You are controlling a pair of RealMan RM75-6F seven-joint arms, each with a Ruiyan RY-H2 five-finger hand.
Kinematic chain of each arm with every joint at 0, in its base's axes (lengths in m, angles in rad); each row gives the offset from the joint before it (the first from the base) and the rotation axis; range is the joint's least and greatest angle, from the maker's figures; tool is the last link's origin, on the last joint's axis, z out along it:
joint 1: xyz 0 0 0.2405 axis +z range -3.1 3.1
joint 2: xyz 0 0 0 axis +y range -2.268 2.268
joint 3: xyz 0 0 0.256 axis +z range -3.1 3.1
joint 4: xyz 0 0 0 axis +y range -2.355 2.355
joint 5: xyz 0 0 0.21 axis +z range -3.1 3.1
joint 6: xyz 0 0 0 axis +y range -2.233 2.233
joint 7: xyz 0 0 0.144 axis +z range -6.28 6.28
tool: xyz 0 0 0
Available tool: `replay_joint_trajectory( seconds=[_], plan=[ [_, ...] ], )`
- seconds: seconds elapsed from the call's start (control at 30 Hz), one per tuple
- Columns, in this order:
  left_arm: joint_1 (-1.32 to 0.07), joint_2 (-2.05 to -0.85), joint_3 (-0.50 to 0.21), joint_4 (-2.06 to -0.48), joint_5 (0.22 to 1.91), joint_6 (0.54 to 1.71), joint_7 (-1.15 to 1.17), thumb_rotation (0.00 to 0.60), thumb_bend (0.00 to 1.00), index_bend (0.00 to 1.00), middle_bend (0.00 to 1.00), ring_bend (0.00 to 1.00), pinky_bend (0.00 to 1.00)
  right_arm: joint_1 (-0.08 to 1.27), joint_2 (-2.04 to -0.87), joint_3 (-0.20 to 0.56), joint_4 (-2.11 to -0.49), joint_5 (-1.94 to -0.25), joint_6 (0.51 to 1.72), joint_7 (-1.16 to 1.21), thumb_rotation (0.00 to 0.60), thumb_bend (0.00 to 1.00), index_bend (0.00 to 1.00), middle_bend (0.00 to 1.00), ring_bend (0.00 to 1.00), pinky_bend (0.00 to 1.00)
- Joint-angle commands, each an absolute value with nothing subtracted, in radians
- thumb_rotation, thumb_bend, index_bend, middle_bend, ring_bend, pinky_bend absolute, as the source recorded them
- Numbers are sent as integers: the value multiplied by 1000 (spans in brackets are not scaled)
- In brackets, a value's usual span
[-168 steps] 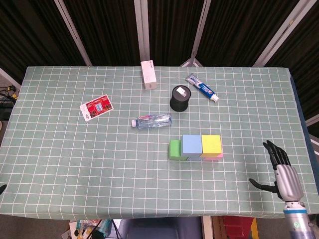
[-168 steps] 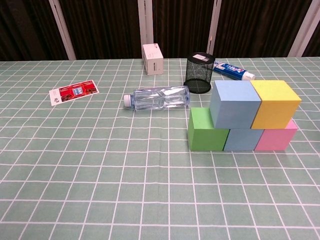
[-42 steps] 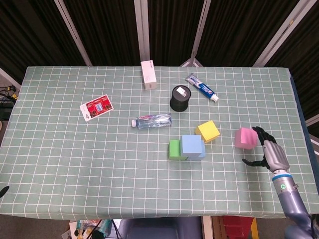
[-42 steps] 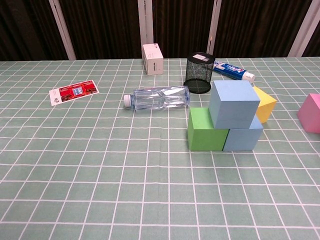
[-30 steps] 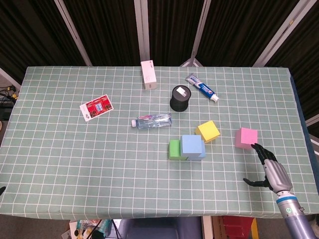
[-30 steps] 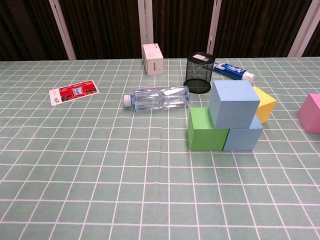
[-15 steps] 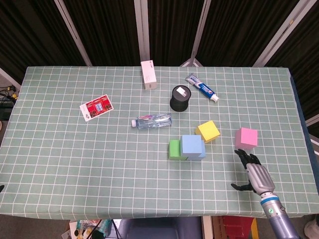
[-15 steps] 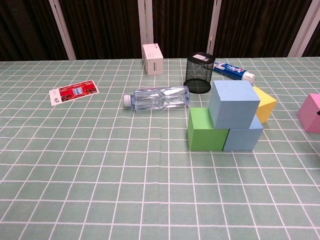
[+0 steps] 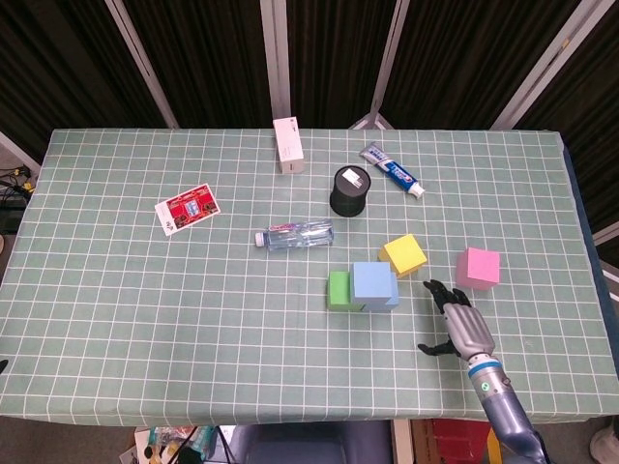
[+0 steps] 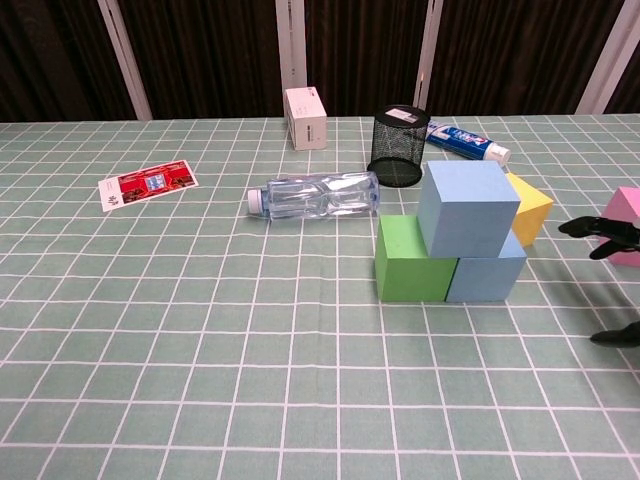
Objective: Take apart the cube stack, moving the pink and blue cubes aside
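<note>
The right hand (image 9: 461,324) hovers empty at lower right of the head view, fingers spread, between the blue cube (image 9: 373,283) stack and the pink cube (image 9: 478,268). The chest view shows only its fingertips (image 10: 600,228) at the right edge, but reveals a second blue cube (image 10: 488,276) under the top one, beside the green cube (image 10: 412,260). The yellow cube (image 9: 403,255) sits just behind on the desk (image 9: 145,309). Writing on the toothpaste (image 9: 393,171) and red card (image 9: 189,210) is too small to read. Since half a second ago the hand has moved left, away from the pink cube. The left hand is out of view.
</note>
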State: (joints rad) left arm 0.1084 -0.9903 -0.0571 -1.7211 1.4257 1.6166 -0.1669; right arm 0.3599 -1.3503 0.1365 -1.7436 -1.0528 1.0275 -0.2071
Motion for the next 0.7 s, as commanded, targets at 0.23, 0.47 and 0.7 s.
replay_joint_trajectory(
  seconds=[0.23, 0.47, 0.7],
  plan=[
    [110, -989, -59, -1720, 1424, 1619, -171, 600, 183, 172, 0, 0, 0, 459, -1425, 214, -1677, -904, 996, -287, 600, 165, 60, 67, 145, 0],
    [108, -990, -58, -1720, 1426, 1618, -170, 600, 183, 172, 0, 0, 0, 520, -1448, 241, -1655, -829, 963, -316, 600, 165, 64, 67, 145, 0],
    [109, -988, -59, -1719, 1425, 1619, -174, 600, 183, 172, 0, 0, 0, 569, -1468, 243, -1654, -780, 939, -337, 600, 165, 66, 68, 145, 0]
  ],
)
